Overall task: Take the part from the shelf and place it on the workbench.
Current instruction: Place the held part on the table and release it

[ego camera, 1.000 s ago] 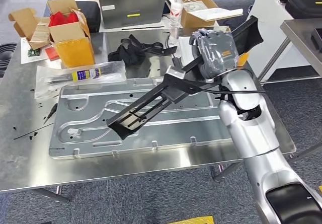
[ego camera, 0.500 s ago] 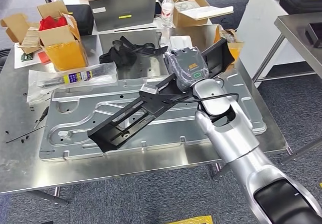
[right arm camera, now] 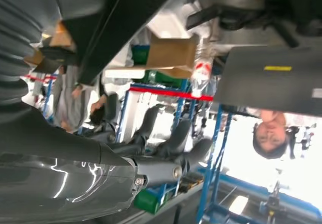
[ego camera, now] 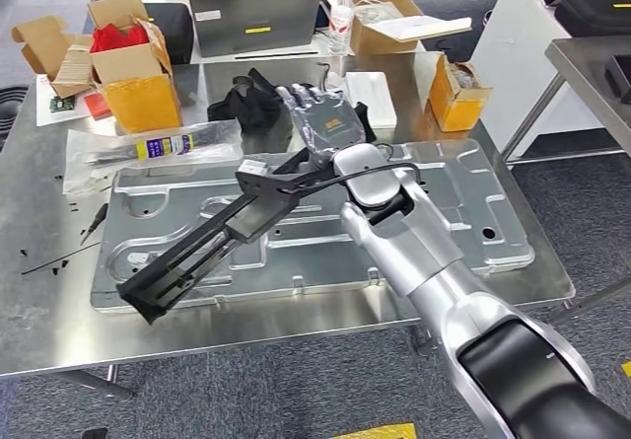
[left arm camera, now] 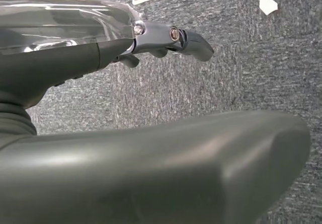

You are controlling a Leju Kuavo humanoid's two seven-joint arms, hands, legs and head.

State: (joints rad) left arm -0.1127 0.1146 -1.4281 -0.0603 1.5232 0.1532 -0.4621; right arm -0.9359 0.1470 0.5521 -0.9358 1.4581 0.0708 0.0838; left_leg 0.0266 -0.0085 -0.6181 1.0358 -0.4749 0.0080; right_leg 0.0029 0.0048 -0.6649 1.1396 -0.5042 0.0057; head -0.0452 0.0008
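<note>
**Black part over the steel workbench**

Black and long, the part (ego camera: pixel 223 227) is a flat frame of bars held by the right hand (ego camera: pixel 325 123) at its far end. From there it slants down toward the near left corner of the workbench (ego camera: pixel 44 330); its low end lies at the near left corner of the panel (ego camera: pixel 447 217), and whether it touches there I cannot tell. The right hand's grey ribbed back faces up and its fingers (ego camera: pixel 298 92) point toward the far edge; the hand grips the part from above, though the fingers' hold on it is hidden under the hand. In the right wrist view the part (right arm camera: pixel 113 27) crosses close above the fingers (right arm camera: pixel 178 138), which are stretched out and slightly apart.

The panel, a big pressed sheet of silver metal, lies flat and takes up most of the middle of the workbench. At the far left corner stands a yellow box (ego camera: pixel 138 79) with open flaps and something red inside. Just in front of it lies a clear bag (ego camera: pixel 156 148) with a yellow label. A black strap (ego camera: pixel 256 99) lies bunched near the far edge, beside the hand. A laptop (ego camera: pixel 256 20) and a bottle (ego camera: pixel 341 15) stand beyond the far edge, and a small orange box (ego camera: pixel 454 94) sits at the far right corner.

The left hand (left arm camera: pixel 167 40) hangs over grey carpet, fingers loosely extended, holding nothing.
</note>
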